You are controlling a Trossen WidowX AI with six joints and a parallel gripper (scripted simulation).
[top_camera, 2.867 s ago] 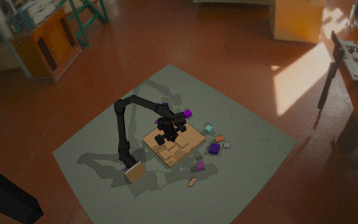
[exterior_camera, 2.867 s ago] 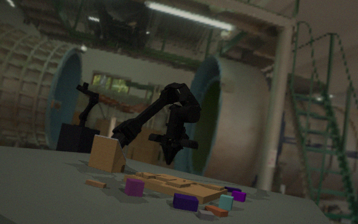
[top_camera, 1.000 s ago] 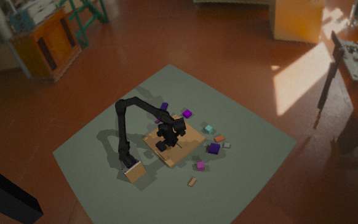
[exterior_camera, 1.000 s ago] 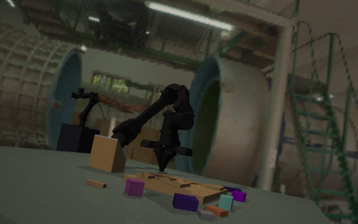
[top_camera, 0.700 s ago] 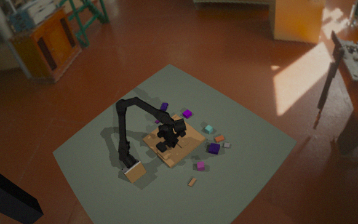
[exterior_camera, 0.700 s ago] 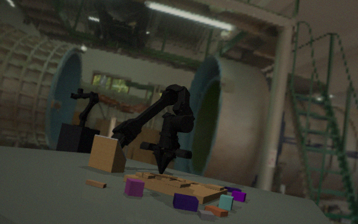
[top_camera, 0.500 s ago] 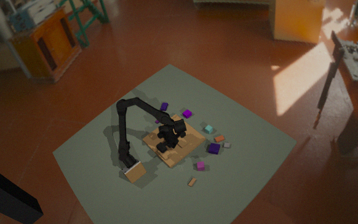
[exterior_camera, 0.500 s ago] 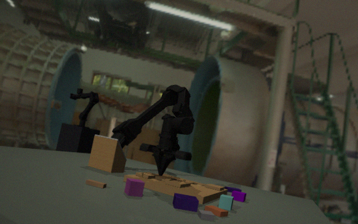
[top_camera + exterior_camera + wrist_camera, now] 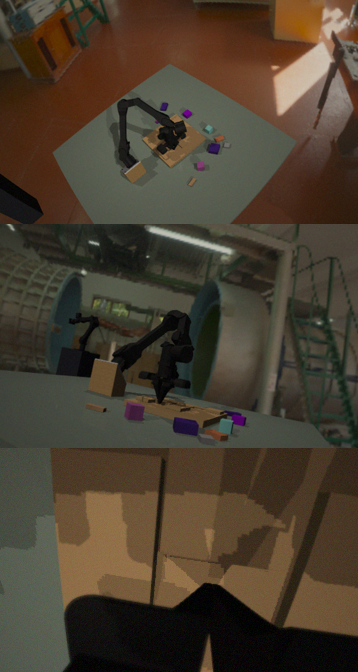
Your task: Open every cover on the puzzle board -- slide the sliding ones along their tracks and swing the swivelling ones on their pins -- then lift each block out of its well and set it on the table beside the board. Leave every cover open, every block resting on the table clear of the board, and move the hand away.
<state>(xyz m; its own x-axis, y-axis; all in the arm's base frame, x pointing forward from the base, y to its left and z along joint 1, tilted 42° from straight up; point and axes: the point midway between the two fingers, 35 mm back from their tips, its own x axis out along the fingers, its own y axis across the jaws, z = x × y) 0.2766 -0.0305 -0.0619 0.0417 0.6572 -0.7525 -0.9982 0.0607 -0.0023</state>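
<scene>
The wooden puzzle board [image 9: 197, 139] [image 9: 201, 421] lies flat on the table. My gripper [image 9: 160, 402] [image 9: 210, 591] is shut and empty, its tips pointing down at or just above the board's covers. In the wrist view a flat middle cover [image 9: 187, 523] lies beyond the tips, with a thin crosswise seam near them. A left panel [image 9: 107, 475] and a right panel [image 9: 337, 543] flank it, with dark gaps between. The arm and its shadows hide much of the board; I cannot tell how far each cover is open, nor see any block in a well.
Around the board lie a violet block [image 9: 187, 114] [image 9: 238, 420], indigo blocks [image 9: 214, 148] [image 9: 164, 106], a teal block [image 9: 208, 129], an orange piece [image 9: 219, 138], a grey piece [image 9: 226, 145], a pink block [image 9: 200, 166] and a tan strip [image 9: 192, 182]. A wooden wedge [image 9: 136, 173] stands by the arm's base.
</scene>
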